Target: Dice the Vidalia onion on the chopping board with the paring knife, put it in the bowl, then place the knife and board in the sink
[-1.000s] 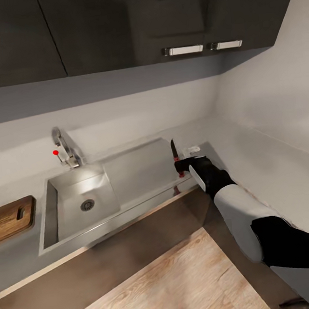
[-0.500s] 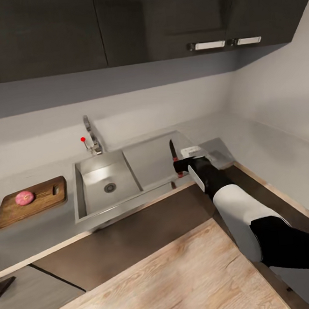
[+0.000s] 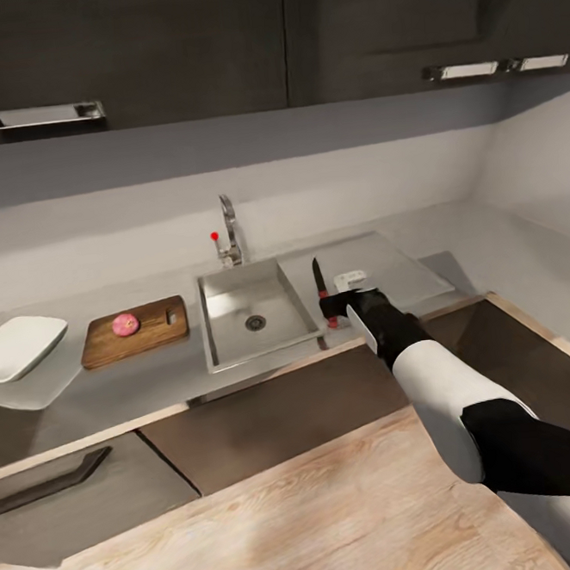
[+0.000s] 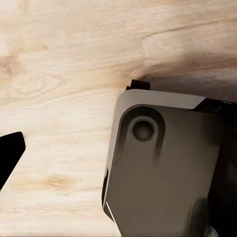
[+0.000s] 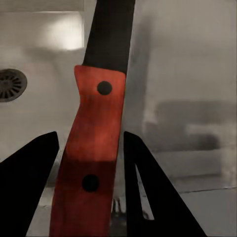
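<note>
My right gripper is shut on the paring knife, which stands blade up over the strip between the sink basin and its drainboard. In the right wrist view the red handle sits between the black fingers, with the dark blade pointing away. The round pinkish Vidalia onion lies whole on the brown chopping board, left of the sink on the grey countertop. Further left stands the white bowl. A dark finger of my left gripper hangs over wooden floor.
The chrome faucet with its red dot rises behind the basin. Dark wall cabinets hang above. The counter turns a corner at the right along the wall. A grey part of the robot sits over the light wood floor.
The whole picture has shifted right as the camera turned left, bringing the chopping board, onion and bowl into view. The knife stays upright in my right gripper.
</note>
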You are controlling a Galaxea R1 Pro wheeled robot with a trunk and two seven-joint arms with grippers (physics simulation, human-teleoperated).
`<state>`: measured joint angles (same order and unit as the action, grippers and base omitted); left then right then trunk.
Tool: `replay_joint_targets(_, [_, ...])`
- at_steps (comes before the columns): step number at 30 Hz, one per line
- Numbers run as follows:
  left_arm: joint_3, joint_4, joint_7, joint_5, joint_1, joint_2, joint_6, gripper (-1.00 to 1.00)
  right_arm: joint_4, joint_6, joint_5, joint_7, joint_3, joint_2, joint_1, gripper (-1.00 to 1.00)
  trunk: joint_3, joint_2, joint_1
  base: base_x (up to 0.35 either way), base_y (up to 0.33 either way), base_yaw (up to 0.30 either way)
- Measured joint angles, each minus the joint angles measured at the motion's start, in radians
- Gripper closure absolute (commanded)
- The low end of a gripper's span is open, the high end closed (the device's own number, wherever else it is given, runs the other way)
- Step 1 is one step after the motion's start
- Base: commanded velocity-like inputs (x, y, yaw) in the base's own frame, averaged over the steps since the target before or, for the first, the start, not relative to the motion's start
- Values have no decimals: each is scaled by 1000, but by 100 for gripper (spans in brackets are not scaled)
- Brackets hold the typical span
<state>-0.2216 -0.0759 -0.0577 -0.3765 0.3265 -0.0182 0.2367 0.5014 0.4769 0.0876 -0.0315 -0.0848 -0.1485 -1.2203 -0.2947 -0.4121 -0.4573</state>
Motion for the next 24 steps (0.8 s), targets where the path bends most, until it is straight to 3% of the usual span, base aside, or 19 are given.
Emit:
replay_joint_targets(10, [0, 0, 0, 0, 0, -1, 0, -100, 0, 0, 0, 0, 0, 1, 0, 100, -8, 0, 0, 9, 214, 223])
replay_joint_targets(24, [0, -1, 0, 0, 0, -1, 0, -100, 0, 0, 0, 0, 0, 1, 0, 100, -18, 0, 0, 138, 230, 223])
